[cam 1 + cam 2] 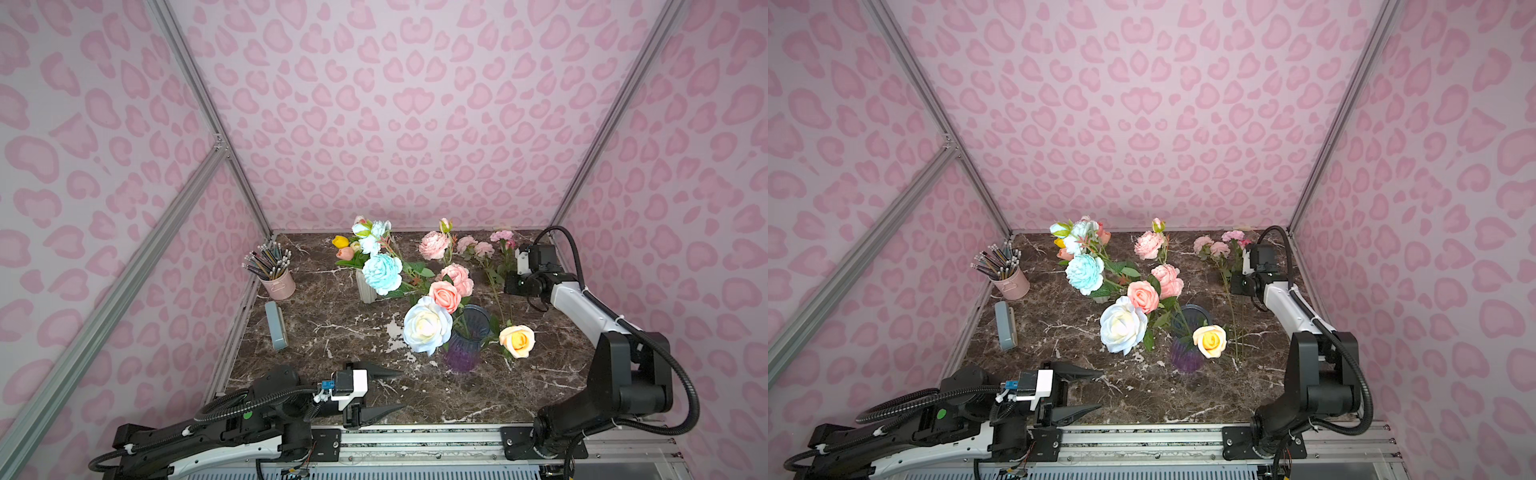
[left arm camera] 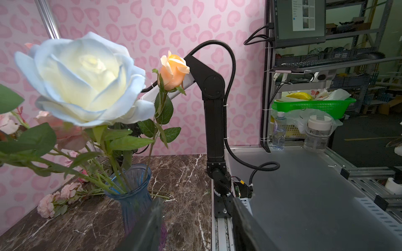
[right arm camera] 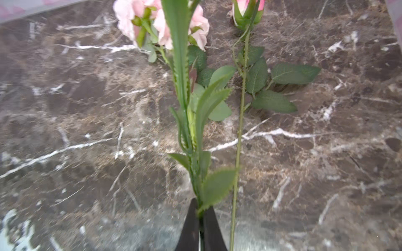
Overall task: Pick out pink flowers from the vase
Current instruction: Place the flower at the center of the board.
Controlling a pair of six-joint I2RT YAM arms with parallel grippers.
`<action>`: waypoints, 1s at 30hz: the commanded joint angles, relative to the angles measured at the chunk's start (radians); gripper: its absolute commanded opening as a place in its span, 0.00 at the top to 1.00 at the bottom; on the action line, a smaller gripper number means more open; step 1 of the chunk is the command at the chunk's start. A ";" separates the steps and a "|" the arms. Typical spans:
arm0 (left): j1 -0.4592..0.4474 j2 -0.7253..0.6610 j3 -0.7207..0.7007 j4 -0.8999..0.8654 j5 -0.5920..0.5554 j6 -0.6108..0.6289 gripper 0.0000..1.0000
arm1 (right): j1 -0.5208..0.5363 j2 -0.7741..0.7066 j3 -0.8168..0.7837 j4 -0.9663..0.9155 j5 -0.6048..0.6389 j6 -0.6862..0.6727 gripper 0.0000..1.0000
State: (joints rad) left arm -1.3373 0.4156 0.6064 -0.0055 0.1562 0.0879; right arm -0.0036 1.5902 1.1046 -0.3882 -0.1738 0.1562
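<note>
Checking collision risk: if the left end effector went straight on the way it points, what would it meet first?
Probably the right arm's base: the open left end effector points across the front toward it. The vase stands just beside that line and could be clipped first; depth is unclear.

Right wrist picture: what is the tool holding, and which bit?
The right tool is shut on a leafy green flower stem, just below its leaves; its bloom is out of frame.
</note>
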 commanded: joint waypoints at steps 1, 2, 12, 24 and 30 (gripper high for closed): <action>0.000 -0.002 -0.002 0.016 -0.023 0.021 0.47 | -0.001 0.068 0.038 0.004 0.059 -0.019 1.00; 0.000 0.000 -0.004 0.016 -0.021 0.021 0.47 | -0.001 0.089 0.047 0.006 0.066 -0.020 1.00; 0.001 0.068 0.003 -0.025 -0.023 0.029 0.47 | 0.002 0.205 0.047 0.037 0.055 -0.020 0.88; 0.001 0.296 0.088 -0.137 -0.274 -0.087 0.47 | 0.010 -0.005 0.061 0.023 0.078 0.032 0.57; 0.031 0.343 0.033 -0.090 -0.406 -0.224 0.49 | 0.069 -0.272 -0.035 0.146 -0.119 0.042 0.65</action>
State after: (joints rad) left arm -1.3212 0.7528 0.6552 -0.1265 -0.1638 -0.0486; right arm 0.0418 1.3884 1.1202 -0.3256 -0.1658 0.1921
